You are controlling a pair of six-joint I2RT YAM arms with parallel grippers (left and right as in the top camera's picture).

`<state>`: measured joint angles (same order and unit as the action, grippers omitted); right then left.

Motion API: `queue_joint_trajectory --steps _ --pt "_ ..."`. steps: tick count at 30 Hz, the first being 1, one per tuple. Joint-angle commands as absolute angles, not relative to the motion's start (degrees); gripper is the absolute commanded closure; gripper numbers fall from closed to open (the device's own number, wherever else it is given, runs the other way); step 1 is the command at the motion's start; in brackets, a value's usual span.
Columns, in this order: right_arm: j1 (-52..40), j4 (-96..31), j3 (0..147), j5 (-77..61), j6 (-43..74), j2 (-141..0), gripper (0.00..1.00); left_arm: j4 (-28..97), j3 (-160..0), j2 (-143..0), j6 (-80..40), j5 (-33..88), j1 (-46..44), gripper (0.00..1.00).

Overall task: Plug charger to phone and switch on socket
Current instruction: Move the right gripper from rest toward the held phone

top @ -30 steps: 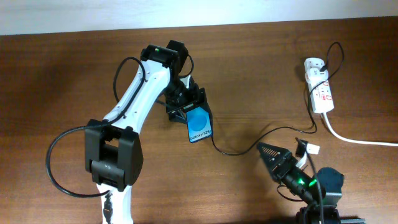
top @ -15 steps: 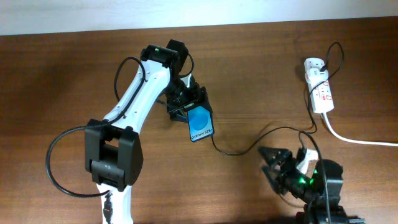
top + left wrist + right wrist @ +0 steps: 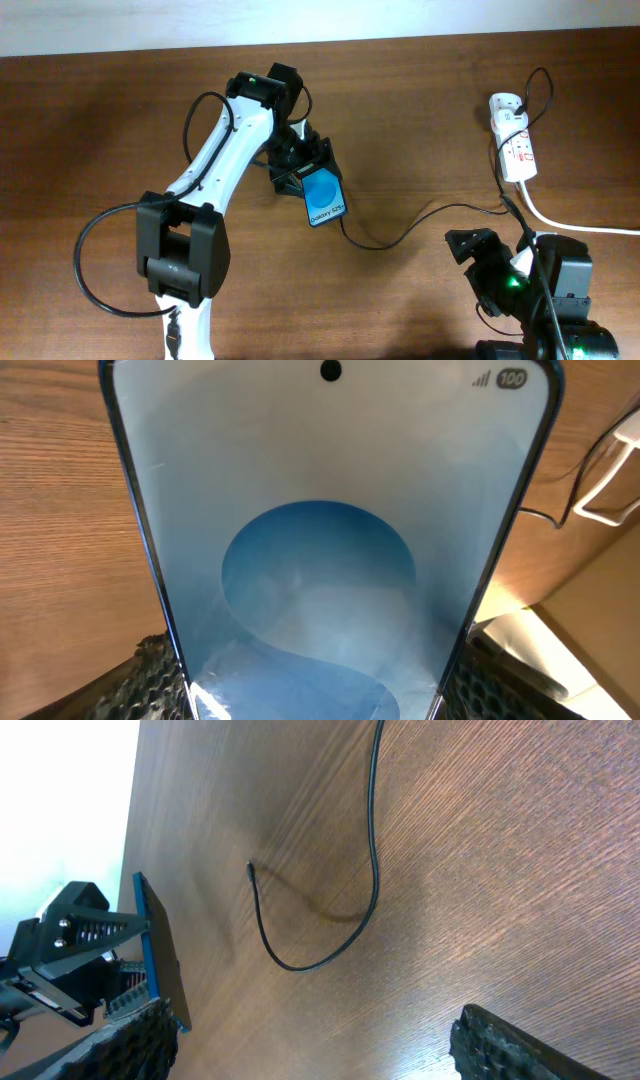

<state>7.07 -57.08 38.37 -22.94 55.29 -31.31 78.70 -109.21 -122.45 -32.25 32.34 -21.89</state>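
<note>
Overhead: my left claw [image 3: 301, 169] clamps the phone [image 3: 323, 200] over the desk [image 3: 100, 120]; my right claw [image 3: 475, 245] hangs wide, empty. Left wrist: phone, pads [image 3: 150, 676] either side. Right wrist: the charger [image 3: 374, 860] lies loose, plug tip [image 3: 250, 869] near the phone. I'd pinch close behind it, aligned.

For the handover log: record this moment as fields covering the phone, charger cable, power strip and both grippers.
phone: held by its sides, screen lit blue
left gripper: shut on the phone
right gripper: open, nothing between its fingers, above bare table
charger cable: loose, curving across the table
plug tip: apart from the phone, not plugged in
power strip: at the table's far right; switch position too small to tell
</note>
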Motion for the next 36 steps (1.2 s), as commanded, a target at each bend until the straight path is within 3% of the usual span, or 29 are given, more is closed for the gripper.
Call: queue_joint_trajectory --steps 1,8,15,19,30,36 --pt "6.70 -57.19 39.20 -22.68 56.01 -33.12 0.09 77.93 -109.16 -121.05 -33.58 36.71 -21.76 0.59" --pt "3.29 -53.71 39.18 -24.01 55.96 -46.41 0.09 77.73 -109.16 -121.05 -33.91 37.56 -21.76 0.60" --pt "-15.68 -48.82 39.18 -24.97 58.30 -59.02 0.09 77.34 -109.16 -121.05 -34.74 37.58 -21.76 0.60" --pt "-21.52 -44.23 39.18 -24.84 60.40 -62.63 0.09 77.32 -109.16 -121.05 -34.74 37.56 -21.76 0.59" --pt "-22.11 -38.52 39.20 -26.41 59.92 -62.76 0.09 76.93 -109.16 -121.05 -34.74 37.54 -21.76 0.59" --pt "-22.11 -31.42 39.20 -29.19 57.21 -62.74 0.20 76.86 -109.16 -121.05 -34.79 37.56 -21.76 0.59"
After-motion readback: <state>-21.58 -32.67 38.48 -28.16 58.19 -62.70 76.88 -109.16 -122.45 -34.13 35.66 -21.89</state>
